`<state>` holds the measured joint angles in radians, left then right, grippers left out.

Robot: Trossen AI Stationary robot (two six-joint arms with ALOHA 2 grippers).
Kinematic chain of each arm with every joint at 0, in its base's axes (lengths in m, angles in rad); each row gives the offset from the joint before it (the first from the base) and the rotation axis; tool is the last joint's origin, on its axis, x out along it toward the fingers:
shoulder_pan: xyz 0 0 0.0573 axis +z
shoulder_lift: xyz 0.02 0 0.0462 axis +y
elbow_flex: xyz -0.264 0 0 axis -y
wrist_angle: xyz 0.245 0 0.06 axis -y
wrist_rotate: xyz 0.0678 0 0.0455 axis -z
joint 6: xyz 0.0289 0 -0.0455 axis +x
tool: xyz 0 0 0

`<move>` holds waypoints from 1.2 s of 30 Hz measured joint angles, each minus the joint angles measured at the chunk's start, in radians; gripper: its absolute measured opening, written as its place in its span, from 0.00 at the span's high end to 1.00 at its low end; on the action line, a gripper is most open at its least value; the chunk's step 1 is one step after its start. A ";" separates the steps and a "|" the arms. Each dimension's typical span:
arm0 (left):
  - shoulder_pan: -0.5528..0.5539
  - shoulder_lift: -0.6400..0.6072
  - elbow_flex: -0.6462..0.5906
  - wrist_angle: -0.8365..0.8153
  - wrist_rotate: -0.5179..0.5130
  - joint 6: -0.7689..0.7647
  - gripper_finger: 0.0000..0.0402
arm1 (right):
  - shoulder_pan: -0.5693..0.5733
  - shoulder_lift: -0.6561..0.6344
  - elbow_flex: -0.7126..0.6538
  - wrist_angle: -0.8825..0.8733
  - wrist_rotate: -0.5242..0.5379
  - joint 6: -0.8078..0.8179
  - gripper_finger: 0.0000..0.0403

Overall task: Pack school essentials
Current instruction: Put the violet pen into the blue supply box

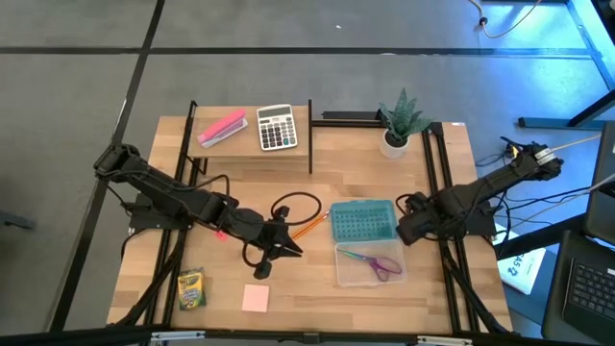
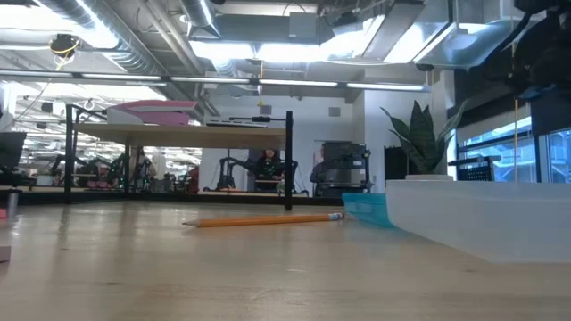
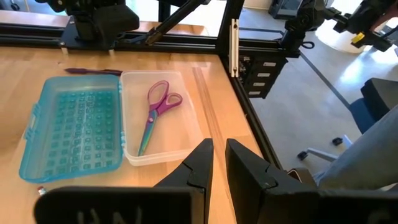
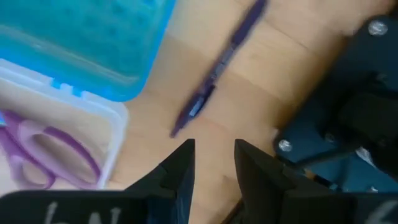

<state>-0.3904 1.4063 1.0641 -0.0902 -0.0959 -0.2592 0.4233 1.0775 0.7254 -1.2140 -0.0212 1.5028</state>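
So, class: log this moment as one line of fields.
scissors: in clear case | pencil: on table | left end effector: open, empty, mid-table | right end effector: open, empty, beside case

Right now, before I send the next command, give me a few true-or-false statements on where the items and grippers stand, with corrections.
1. The purple-handled scissors lie inside the clear tray of the open case. True.
2. The orange pencil is already in the case. False: it lies on the table, left of the blue lid.
3. The crayon box and pink notepad sit on the table near its front edge. True.
4. The left gripper holds the pencil. False: its fingers are empty, slightly apart.
5. The calculator is in the case. False: it rests on the raised shelf.
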 joint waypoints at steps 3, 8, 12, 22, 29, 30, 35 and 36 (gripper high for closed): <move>0.007 0.000 0.000 0.000 0.000 0.000 0.91 | -0.029 0.001 0.000 -0.005 0.000 0.011 0.71; 0.013 0.000 0.000 0.000 0.000 -0.001 0.91 | -0.095 0.014 -0.011 0.019 0.001 0.005 0.71; 0.017 0.000 0.000 0.001 0.000 0.000 0.91 | -0.153 0.028 -0.051 0.076 0.001 -0.069 0.71; 0.017 0.000 0.000 0.001 0.000 0.000 0.91 | -0.256 0.035 -0.122 0.153 0.002 -0.109 0.71; 0.017 0.000 0.000 0.001 0.000 0.000 0.91 | -0.294 0.036 -0.211 0.264 0.002 -0.098 0.71; 0.017 0.000 0.000 0.001 0.000 0.000 0.91 | -0.297 0.035 -0.220 0.273 0.003 -0.098 0.71; 0.017 0.000 0.000 0.001 0.000 0.000 0.91 | -0.304 0.036 -0.252 0.295 0.003 -0.098 0.71; 0.017 0.000 0.000 0.001 0.000 0.000 0.91 | -0.304 0.036 -0.260 0.300 0.003 -0.098 0.71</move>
<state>-0.3733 1.4061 1.0639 -0.0891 -0.0959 -0.2596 0.1196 1.1133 0.4652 -0.9136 -0.0181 1.4052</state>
